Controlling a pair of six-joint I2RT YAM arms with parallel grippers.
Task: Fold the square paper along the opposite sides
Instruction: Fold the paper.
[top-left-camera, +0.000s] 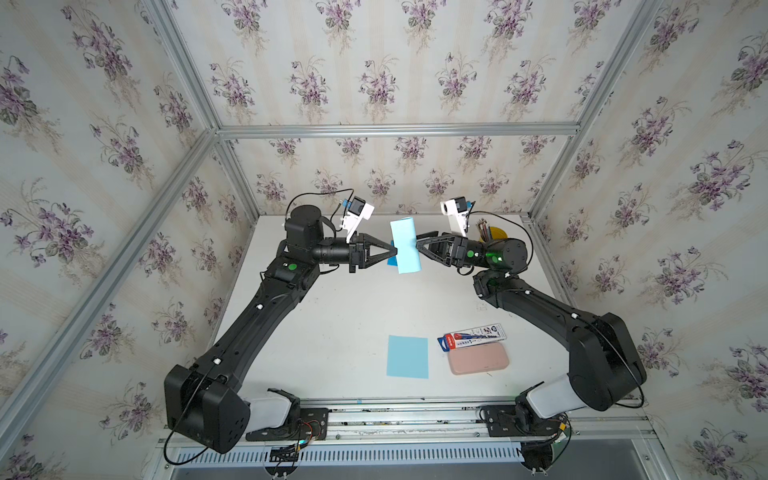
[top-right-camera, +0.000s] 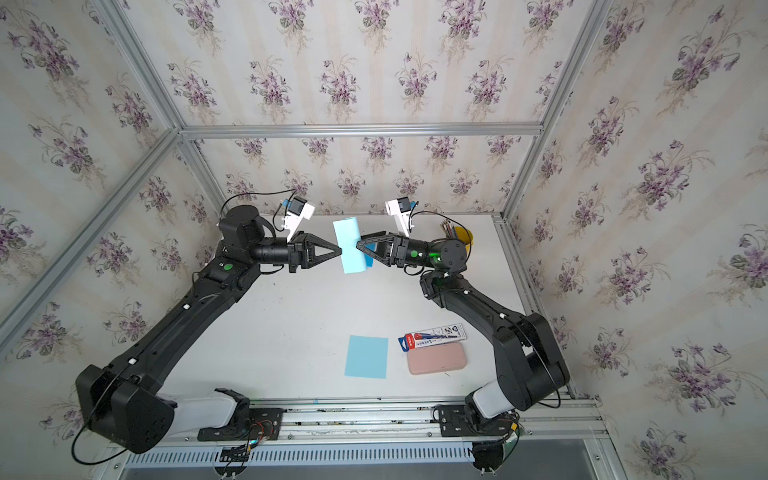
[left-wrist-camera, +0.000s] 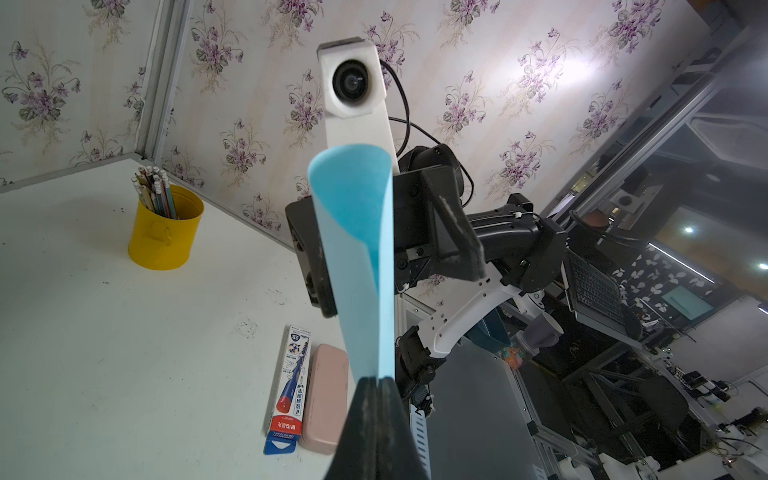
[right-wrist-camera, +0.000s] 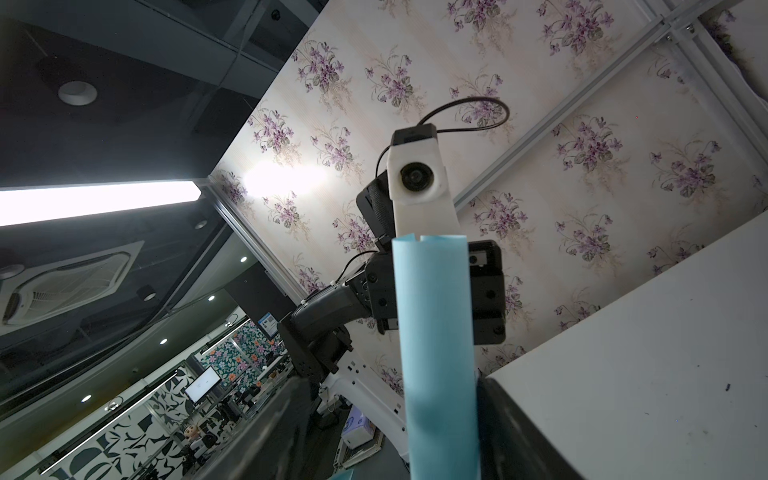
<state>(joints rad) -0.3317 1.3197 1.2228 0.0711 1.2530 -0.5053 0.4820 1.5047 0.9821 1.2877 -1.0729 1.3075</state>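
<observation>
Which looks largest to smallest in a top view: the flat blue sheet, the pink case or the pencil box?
1. flat blue sheet
2. pink case
3. pencil box, about as long as the case but much narrower

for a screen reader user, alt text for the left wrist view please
The shut left gripper pinches both edges of a light blue paper bent into a loop, the open right gripper straddling its far end. A yellow pencil cup, pencil box and pink case sit on the table.

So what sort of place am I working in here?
Probably a lab test cell: a white table boxed in by wallpapered panels on an aluminium frame, with office monitors beyond.
</observation>
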